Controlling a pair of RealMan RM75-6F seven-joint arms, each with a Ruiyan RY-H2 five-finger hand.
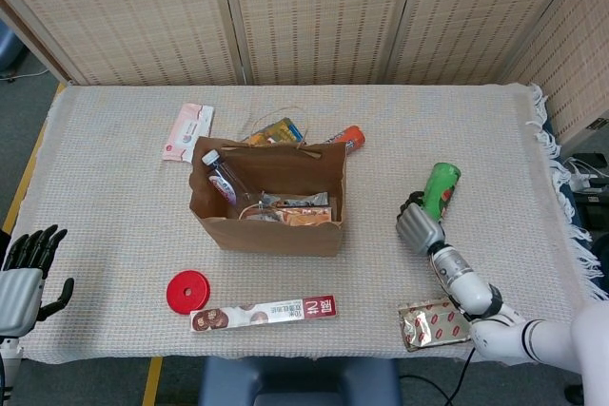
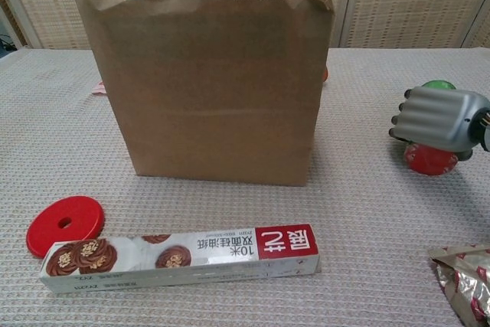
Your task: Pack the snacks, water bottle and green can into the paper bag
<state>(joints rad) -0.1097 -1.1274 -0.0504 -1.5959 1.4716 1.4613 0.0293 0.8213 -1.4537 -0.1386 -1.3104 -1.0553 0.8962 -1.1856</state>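
Observation:
The brown paper bag point(image 1: 271, 231) point(image 2: 207, 82) stands open mid-table. A water bottle point(image 1: 221, 176) and snack packets point(image 1: 293, 209) lie inside it. My right hand point(image 1: 419, 227) point(image 2: 440, 119) grips the lower part of the green can point(image 1: 442, 186) point(image 2: 438, 84) to the right of the bag; the can leans, and its red base shows under the hand in the chest view. A long baking paper box point(image 1: 265, 312) point(image 2: 180, 254) lies in front of the bag. A shiny snack packet point(image 1: 433, 322) point(image 2: 463, 281) lies at the front right. My left hand point(image 1: 29, 268) hangs at the front left edge, fingers apart, holding nothing.
A red disc point(image 1: 187, 292) point(image 2: 65, 223) lies beside the baking paper box. Behind the bag are a pink packet point(image 1: 187, 131), a yellow snack point(image 1: 276, 131) and an orange tube point(image 1: 347, 138). Woven screens close off the far side of the table.

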